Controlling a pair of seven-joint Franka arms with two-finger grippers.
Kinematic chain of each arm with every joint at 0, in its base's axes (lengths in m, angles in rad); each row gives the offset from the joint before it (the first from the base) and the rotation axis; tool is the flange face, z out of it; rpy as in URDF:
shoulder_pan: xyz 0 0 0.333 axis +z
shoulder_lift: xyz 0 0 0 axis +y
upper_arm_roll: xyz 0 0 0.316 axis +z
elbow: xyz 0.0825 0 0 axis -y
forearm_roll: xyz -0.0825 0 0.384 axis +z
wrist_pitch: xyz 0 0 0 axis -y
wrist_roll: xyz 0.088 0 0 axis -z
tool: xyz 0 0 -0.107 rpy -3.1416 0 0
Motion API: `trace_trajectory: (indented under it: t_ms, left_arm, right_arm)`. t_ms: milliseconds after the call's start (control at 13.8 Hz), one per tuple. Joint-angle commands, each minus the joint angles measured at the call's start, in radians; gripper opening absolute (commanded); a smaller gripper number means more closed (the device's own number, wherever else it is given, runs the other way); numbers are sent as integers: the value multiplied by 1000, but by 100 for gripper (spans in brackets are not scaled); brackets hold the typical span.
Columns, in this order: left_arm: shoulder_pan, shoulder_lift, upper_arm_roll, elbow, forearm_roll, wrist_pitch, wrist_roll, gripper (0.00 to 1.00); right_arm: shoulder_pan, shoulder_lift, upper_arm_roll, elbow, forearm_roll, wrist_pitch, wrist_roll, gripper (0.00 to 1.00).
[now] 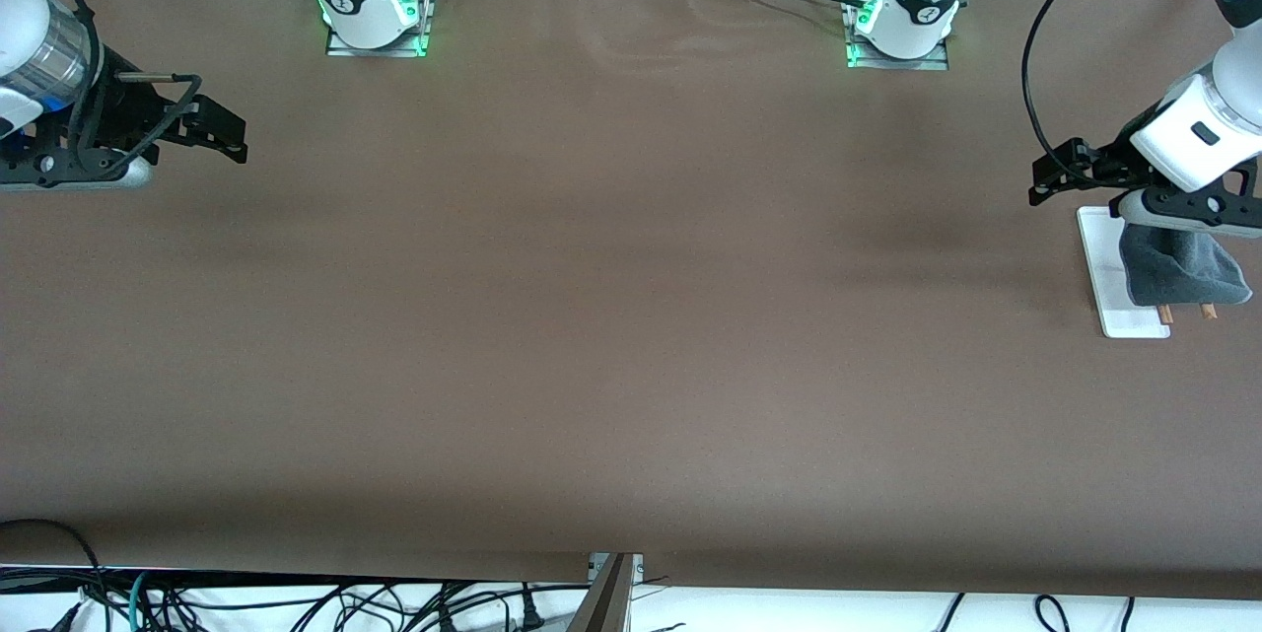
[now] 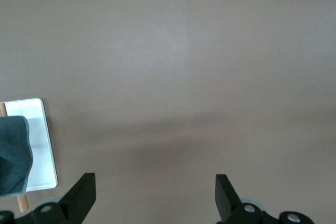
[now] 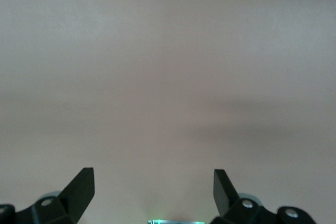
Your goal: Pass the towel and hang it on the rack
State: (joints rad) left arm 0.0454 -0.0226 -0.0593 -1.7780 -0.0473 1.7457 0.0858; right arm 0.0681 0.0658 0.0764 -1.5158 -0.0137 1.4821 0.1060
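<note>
Towel draped on rack; both jaws open, empty

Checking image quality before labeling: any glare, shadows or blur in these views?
Front view: pale sheen on the table between the bases, soft arm shadows, green base lights. Left wrist view: sharp, broad shadow band, towel and rack cut by frame edge. Right wrist view: washed-out, faint shadow.
</note>
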Motion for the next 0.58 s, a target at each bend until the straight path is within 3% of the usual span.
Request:
trace_trajectory:
  t_ms: [0, 507]
  left_arm:
    - [-24, -40, 13, -44, -9, 32, -49, 100]
    - [-67, -48, 15, -44, 70, 32, -75, 100]
  right_arm:
    - [-2, -61, -4, -84, 3, 38, -14, 100]
    - [-2, -58, -6, -87, 5, 40, -15, 100]
